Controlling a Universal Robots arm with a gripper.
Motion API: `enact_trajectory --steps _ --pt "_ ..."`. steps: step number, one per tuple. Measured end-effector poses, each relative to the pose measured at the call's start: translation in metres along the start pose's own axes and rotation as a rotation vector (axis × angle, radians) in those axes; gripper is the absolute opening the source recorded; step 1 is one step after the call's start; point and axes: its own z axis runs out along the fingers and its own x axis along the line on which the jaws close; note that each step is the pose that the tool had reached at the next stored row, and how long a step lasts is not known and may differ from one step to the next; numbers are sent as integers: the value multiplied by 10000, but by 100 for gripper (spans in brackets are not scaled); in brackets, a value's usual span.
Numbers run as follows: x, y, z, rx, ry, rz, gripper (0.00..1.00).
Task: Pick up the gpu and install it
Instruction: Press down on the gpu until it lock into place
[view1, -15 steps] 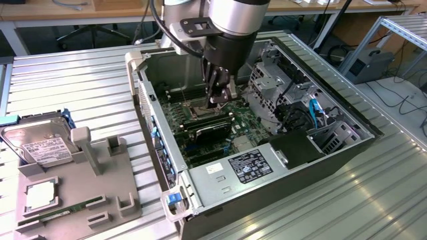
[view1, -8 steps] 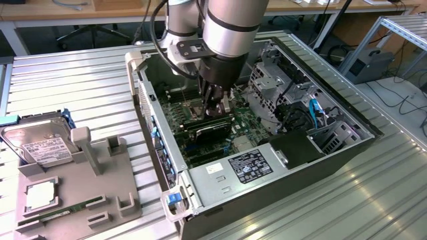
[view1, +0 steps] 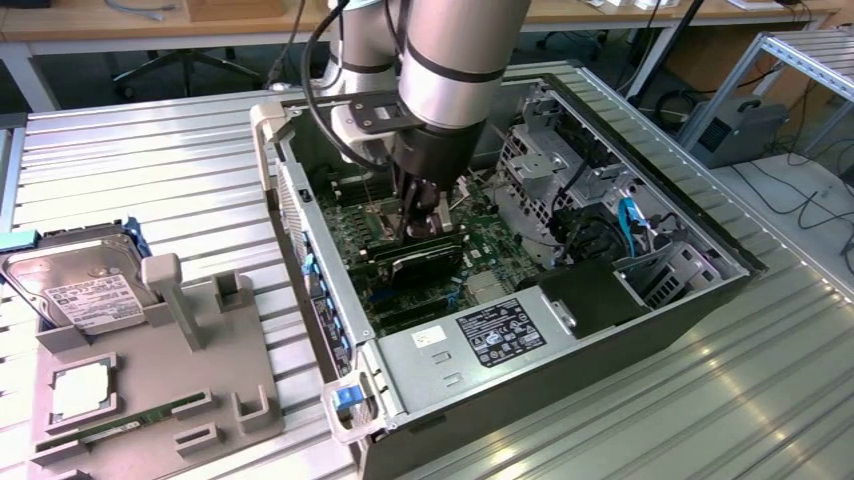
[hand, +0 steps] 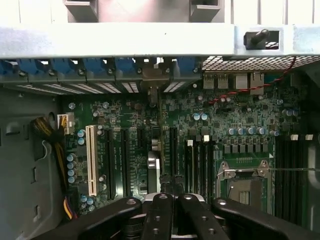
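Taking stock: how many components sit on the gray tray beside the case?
3: hard drive at the far end, CPU chip in the middle, RAM stick along the near edge.

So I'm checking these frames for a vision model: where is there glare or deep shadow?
Exterior view: light streaks glare off the ribbed metal table beside the computer case, whose interior lies in shade under the arm. Wrist view: the case's pale rim is washed out bright, the motherboard is evenly lit, and the tool is a dark shape.
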Motion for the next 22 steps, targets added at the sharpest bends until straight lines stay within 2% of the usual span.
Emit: enact_trajectory --steps 3,6,8,22 --pt "0 -1 94 -5 1 -81 11" --pt "0 -2 113 -5 2 -84 11" --pt "4 -5 177 -5 4 -84 11" --pt "28 -23 200 -8 5 -84 11"
